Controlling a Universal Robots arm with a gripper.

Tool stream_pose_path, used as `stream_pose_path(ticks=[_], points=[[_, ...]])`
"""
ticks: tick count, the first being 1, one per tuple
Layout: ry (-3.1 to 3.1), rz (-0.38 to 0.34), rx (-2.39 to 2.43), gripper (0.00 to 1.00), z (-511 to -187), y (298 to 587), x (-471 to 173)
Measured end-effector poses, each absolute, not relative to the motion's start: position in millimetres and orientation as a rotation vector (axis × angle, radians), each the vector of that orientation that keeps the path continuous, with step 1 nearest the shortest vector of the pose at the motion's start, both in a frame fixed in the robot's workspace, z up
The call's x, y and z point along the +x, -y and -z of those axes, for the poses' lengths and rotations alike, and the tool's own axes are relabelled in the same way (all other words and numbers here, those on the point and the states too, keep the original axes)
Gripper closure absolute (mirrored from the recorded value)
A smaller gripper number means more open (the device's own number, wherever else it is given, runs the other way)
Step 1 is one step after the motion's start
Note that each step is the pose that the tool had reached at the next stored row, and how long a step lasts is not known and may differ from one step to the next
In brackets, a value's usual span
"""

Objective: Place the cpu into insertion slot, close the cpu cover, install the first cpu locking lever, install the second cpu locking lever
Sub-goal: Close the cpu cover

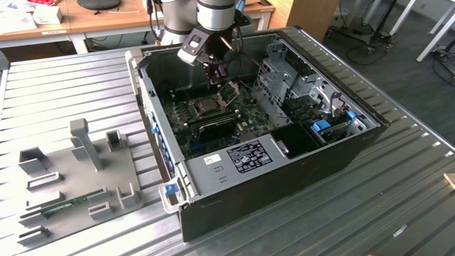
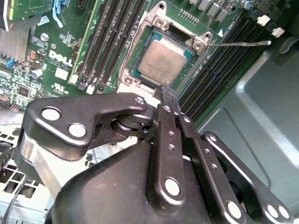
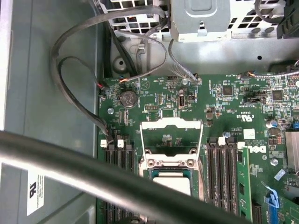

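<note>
Gripper: black two-finger metal gripper (image 2: 167, 91) on the grey arm, hanging inside the open case in the exterior view. Fingers (image 2: 164, 135) pressed together to a narrow point, nothing between them. Tip over the edge of the slot's frame, just beside the chip; contact with the frame impossible to tell.
Cpu: small thin pale beige-silver square cpu (image 2: 163, 60), lying flat inside the slot, top face bare.
Insertion slot: small square dark insertion slot ringed by a silvery metal frame (image 2: 158, 21), set between two banks of memory slots.
Cpu cover: thin silvery metal cpu cover (image 3: 171, 123) with a square window, swung open on its hinge and off the chip, green board visible through the window.
Locking lever: thin silvery wire locking lever (image 2: 238, 44), unlatched, reaching out from a corner of the frame across the memory slots towards the case wall.
Board: large green circuit board (image 3: 224, 107), flat on the floor of the case.
Memory slots: long narrow black memory slots (image 2: 107, 42), in parallel rows on both sides of the socket.
Cable: thick grey cable (image 3: 93, 175), blurred, crossing in front of the slot in the first wrist view.
Case: dark grey metal computer case (image 1: 284, 176), on its side, open upward, resting on a ribbed silvery metal table (image 1: 64, 85).
Fixture: flat grey tray with upright blocks (image 1: 71, 181), on the table at the exterior view's left, well apart from the case.
</note>
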State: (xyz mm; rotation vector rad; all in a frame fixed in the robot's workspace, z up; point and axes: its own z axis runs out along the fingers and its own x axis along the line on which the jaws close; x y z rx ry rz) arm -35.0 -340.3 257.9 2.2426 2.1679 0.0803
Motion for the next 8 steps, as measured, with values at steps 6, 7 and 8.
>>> stream_pose_path(ticks=[6,7,8], points=[[-2.168,-0.080,2.243,0.90,-257.9,340.3,-29.1],[-2.168,-0.080,2.243,0.90,-257.9,340.3,-27.9],[-2.168,-0.080,2.243,0.90,-257.9,340.3,-26.6]])
